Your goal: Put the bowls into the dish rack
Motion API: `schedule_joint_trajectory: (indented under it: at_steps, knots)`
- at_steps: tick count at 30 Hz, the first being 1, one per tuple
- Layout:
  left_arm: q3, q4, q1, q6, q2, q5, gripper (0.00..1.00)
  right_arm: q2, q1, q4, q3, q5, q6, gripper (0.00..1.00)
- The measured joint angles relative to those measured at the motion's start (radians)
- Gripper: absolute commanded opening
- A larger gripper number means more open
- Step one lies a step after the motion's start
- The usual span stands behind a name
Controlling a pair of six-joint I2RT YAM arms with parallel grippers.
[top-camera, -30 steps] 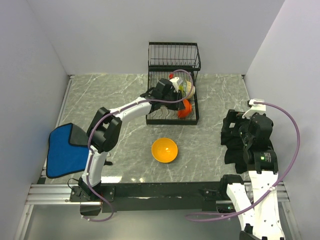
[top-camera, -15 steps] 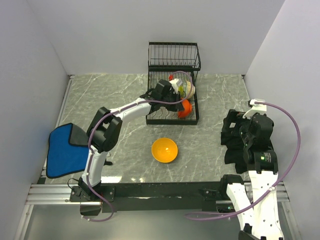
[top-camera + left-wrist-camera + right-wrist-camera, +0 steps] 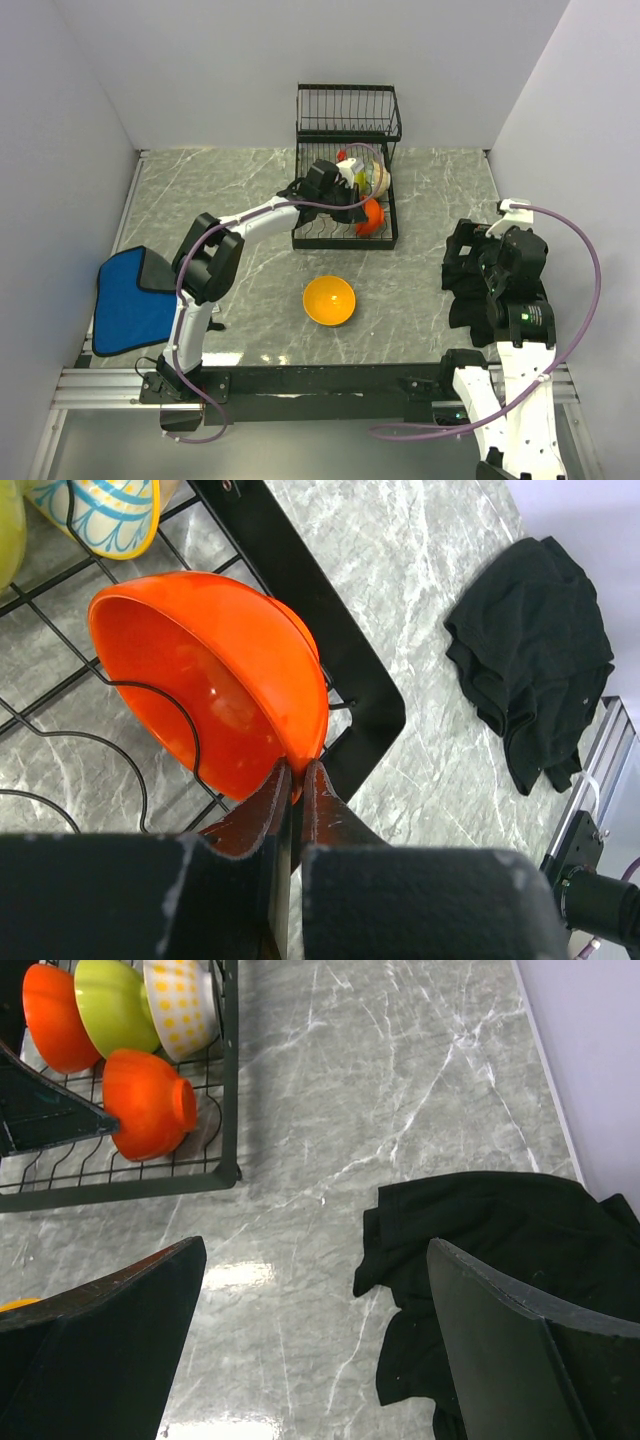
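Observation:
My left gripper (image 3: 357,210) is shut on the rim of a red-orange bowl (image 3: 210,680), which stands on edge in the front right corner of the black dish rack (image 3: 347,112). Its fingertips (image 3: 312,780) pinch the rim. A second red-orange bowl (image 3: 55,1015), a lime green bowl (image 3: 118,1005) and a cream patterned bowl (image 3: 180,1000) stand in the rack's lower tier. An orange bowl (image 3: 329,300) sits upright on the table in front of the rack. The blue bowl is out of view. My right gripper (image 3: 315,1250) is open and empty above the table.
A black cloth (image 3: 500,1260) lies crumpled on the table at the right, under my right gripper. A blue folded cloth (image 3: 125,300) lies at the table's left edge. The rack's upper shelf (image 3: 347,125) overhangs the back of the lower tier.
My left gripper has closed on the rim of the red-orange bowl. The right arm has not moved.

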Motion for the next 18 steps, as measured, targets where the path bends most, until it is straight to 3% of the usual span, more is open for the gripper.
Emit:
schedule_joint_trajectory:
  at_steps: [18]
  knots:
    - [-0.011, 0.106, 0.000, -0.034, -0.001, 0.171, 0.01, 0.003, -0.015, 0.000, -0.005, -0.005, 0.000, 1.00]
